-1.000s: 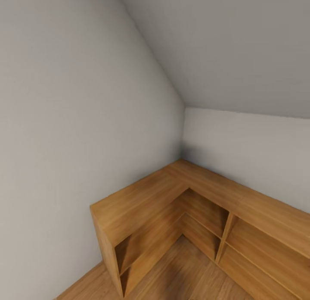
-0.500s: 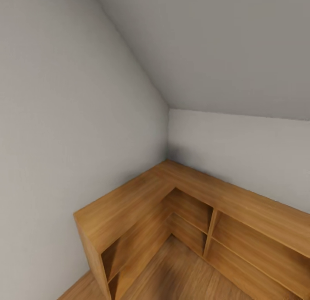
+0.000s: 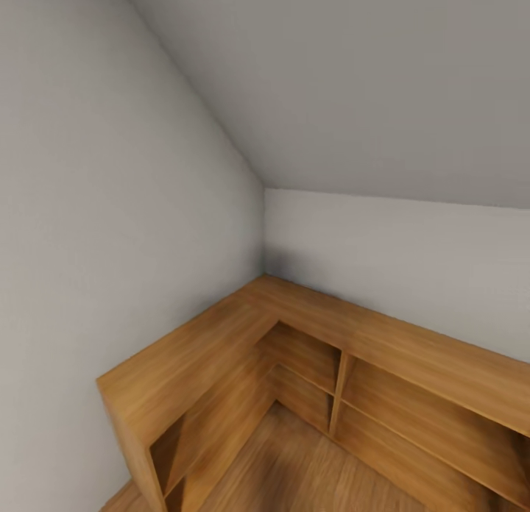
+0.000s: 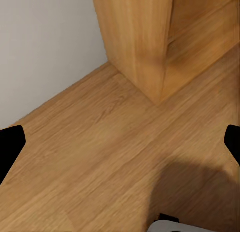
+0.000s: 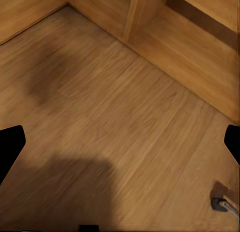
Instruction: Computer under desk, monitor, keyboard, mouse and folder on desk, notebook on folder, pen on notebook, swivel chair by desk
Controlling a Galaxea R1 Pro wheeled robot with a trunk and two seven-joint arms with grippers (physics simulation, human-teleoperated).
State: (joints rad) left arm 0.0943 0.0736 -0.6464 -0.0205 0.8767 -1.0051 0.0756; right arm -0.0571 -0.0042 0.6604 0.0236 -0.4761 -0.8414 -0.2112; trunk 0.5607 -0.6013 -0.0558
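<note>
Room corner, head view: two plain grey walls (image 3: 110,225) meeting under a sloped grey ceiling (image 3: 353,85). Fitted into the corner, an L-shaped open shelf unit (image 3: 221,343) of light wood, its top bare, one run along each wall, each run divided into open compartments by upright panels and a horizontal shelf; the compartments in sight hold nothing. Wood-plank floor (image 3: 294,468) in the angle between the two runs. Left wrist view: left gripper (image 4: 120,147), black fingertips (image 4: 10,144) at opposite edges of the frame, set wide apart, nothing between them; beneath them the plank floor, the end panel of the shelf unit standing on it beside the grey wall, and a shadow at the near side with a pale object partly in frame, too little shown to identify. Right wrist view: right gripper (image 5: 120,147), black fingertips (image 5: 11,142) likewise wide apart and holding nothing, over plank floor with the foot of the shelf unit along the far side; a small dark fitting (image 5: 222,202) on the floor near one corner, unclear. Task items: none in sight at this moment.
</note>
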